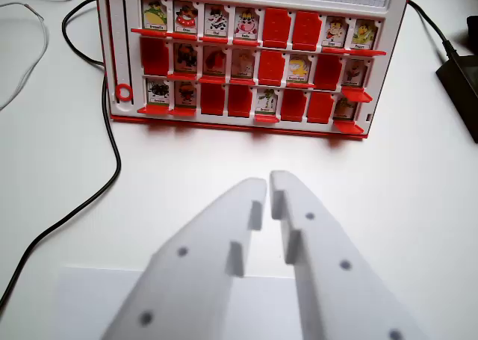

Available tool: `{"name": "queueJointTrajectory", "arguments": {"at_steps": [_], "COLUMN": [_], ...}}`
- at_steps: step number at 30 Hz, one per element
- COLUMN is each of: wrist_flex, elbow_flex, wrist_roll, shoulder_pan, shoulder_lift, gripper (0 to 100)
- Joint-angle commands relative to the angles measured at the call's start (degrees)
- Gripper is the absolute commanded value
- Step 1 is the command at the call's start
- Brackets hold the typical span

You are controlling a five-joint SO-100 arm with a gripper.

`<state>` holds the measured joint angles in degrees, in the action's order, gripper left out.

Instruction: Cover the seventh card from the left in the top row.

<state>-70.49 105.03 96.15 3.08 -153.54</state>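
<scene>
The white desk (418, 205) lies bare and open between the gripper and the red-and-white game board (250, 56), which stands along the far edge. A black cable (112, 153) curves down the desk's left side, clear of that gap. The white gripper (269, 184) hangs low at the near edge, jaws nearly clenched, holding nothing. The seventh card (335, 32) stands uncovered toward the right end of the top row; its picture seems a red-and-white figure.

One game board (252, 56), black cables (112, 142), one white cable (30, 56).
</scene>
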Motion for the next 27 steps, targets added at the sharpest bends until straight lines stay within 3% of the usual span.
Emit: {"name": "queueJointTrajectory", "arguments": {"at_steps": [1,27], "wrist_flex": [1.7,2.5], "elbow_flex": [-0.1,0.7], "wrist_roll": [-3.78,-3.08], "shoulder_pan": [-1.0,-1.8], "shoulder_lift": [-0.6,0.2], "gripper": [0,0]}}
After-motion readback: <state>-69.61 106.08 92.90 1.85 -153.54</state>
